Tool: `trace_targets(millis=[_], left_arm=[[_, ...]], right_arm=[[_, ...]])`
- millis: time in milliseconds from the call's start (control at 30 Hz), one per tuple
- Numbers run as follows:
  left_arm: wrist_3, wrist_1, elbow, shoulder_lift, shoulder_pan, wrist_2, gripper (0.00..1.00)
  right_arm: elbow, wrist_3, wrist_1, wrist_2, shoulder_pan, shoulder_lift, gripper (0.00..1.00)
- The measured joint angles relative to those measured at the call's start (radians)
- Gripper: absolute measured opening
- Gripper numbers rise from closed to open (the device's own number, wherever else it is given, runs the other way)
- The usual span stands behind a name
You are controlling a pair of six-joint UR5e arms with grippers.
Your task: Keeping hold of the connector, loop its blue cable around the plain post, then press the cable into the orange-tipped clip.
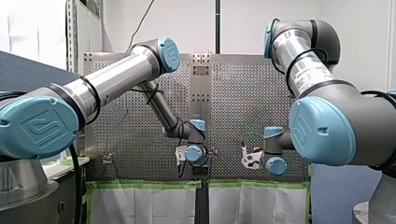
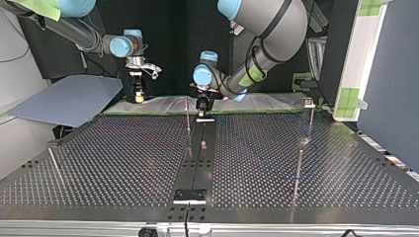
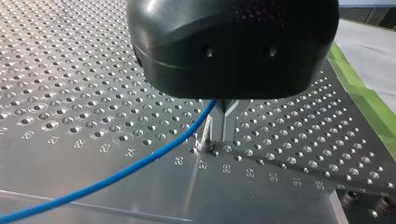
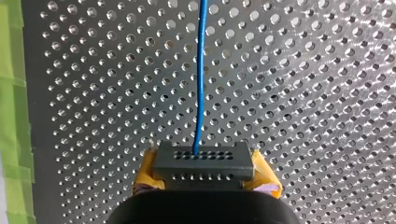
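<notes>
In the right wrist view my right gripper (image 4: 205,176) is shut, its yellow pads (image 4: 267,179) clamping a dark grey connector (image 4: 205,160). The blue cable (image 4: 201,74) leaves the connector and runs straight ahead over the perforated plate. In the left wrist view my left gripper (image 3: 218,139) has its metal fingers shut, tips down at the plate, close beside a thin plain post (image 3: 203,136). The blue cable (image 3: 116,175) passes by these fingers and trails away across the plate; whether they pinch it is hidden. In the top view that post (image 2: 188,116) stands right beside my left gripper (image 2: 202,112). I cannot make out an orange-tipped clip.
More thin posts rise from the plate in the top view: one with a small head (image 2: 309,103) at the far right, one (image 2: 298,170) nearer, one (image 2: 54,165) at the left. Green tape (image 4: 11,107) edges the plate. A blue sheet (image 2: 69,101) lies beyond its left corner.
</notes>
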Motion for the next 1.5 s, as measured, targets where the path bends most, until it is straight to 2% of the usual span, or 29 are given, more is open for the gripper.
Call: trace_targets(millis=[133,367,533,967,1500], left_arm=[[-0.001,0.002,0.001,0.000,0.004,0.006,0.01],[-0.003,-0.005,0.011,0.000,0.015,0.013,0.01],[-0.004,-0.020,0.029,0.000,0.020,0.013,0.01],[-0.001,-0.068,0.079,0.001,0.030,0.013,0.01],[0.011,-0.106,0.100,0.000,0.039,0.009,0.01]], right_arm=[[-0.030,0.000,0.022,-0.001,-0.002,0.000,0.00],[-0.100,-0.012,0.085,-0.001,-0.003,0.000,0.00],[-0.132,-0.015,0.113,-0.001,-0.004,0.000,0.00],[-0.170,-0.016,0.131,-0.014,-0.008,0.000,0.00],[-0.193,-0.006,0.129,-0.074,-0.023,0.001,0.00]])
